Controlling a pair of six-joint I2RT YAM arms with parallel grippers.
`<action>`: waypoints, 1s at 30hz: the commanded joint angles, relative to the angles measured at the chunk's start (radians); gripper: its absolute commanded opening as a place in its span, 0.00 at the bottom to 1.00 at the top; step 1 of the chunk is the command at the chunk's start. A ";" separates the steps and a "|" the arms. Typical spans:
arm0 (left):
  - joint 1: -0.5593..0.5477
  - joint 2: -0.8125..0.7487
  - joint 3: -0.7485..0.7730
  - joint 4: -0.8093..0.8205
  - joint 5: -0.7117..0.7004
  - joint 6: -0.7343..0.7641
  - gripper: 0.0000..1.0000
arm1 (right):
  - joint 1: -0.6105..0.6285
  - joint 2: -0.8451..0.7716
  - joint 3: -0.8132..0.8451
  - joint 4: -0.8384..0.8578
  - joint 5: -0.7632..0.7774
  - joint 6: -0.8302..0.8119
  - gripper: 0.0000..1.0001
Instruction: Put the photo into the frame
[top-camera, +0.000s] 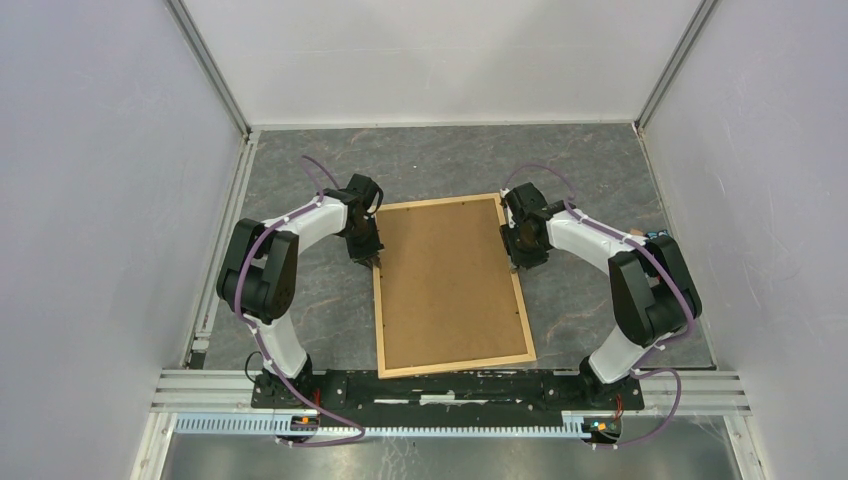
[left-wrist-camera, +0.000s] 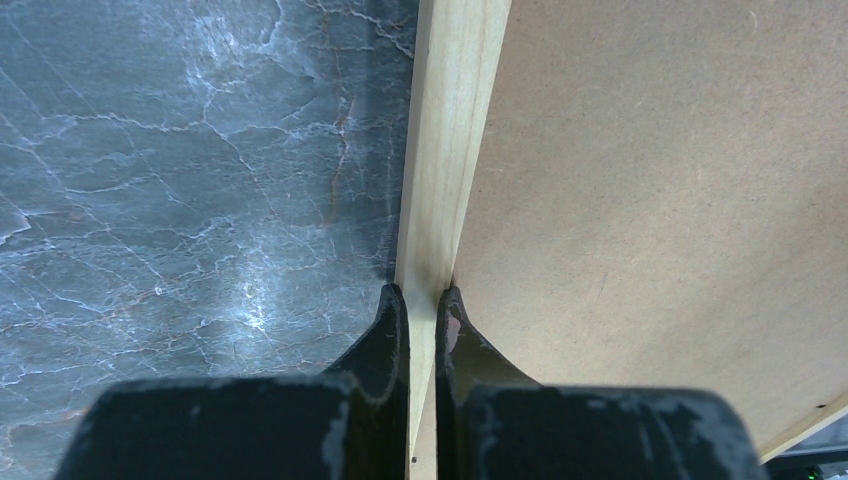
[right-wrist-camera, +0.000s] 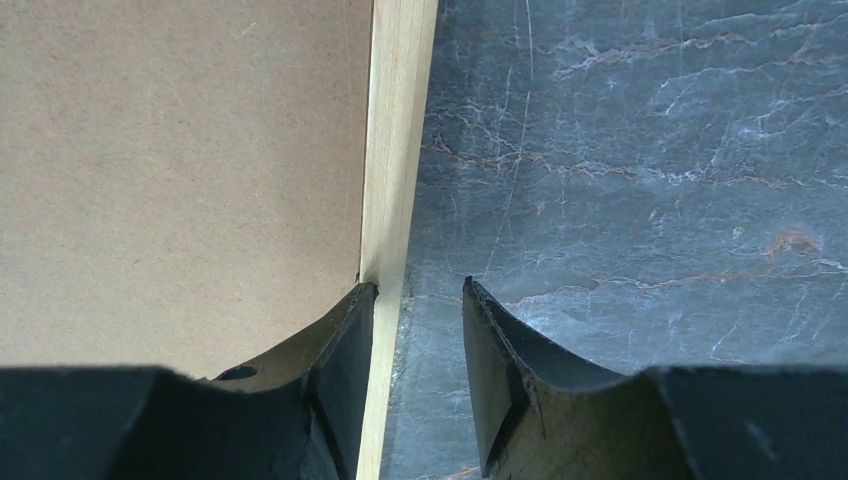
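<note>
The frame (top-camera: 455, 366), thin light-wood strips, lies flat on the table between the arms with a plain brown board (top-camera: 450, 280) filling it. The photo is hidden. My left gripper (top-camera: 368, 257) stands at the frame's left side near the far corner. In the left wrist view it (left-wrist-camera: 421, 295) is shut on the wooden strip (left-wrist-camera: 450, 150), one finger on the table side and one on the board (left-wrist-camera: 650, 200) side. My right gripper (top-camera: 518, 262) is at the right strip. There it (right-wrist-camera: 420, 290) is open, the strip (right-wrist-camera: 395, 150) beside its left finger and the other finger over bare table.
Grey marbled table top (top-camera: 430, 170) surrounds the frame. White enclosure walls (top-camera: 90, 200) rise on the left, right and back. An aluminium rail (top-camera: 450, 385) carrying the arm bases runs along the near edge, close to the frame's near strip.
</note>
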 joint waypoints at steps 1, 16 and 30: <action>-0.006 0.049 -0.012 0.042 -0.036 -0.042 0.02 | -0.002 0.023 -0.010 0.030 -0.016 0.000 0.44; -0.006 0.050 -0.012 0.041 -0.035 -0.043 0.02 | -0.002 0.051 -0.012 0.043 0.009 0.005 0.44; -0.008 0.051 -0.010 0.036 -0.045 -0.039 0.02 | -0.010 0.055 -0.031 0.040 0.077 0.005 0.44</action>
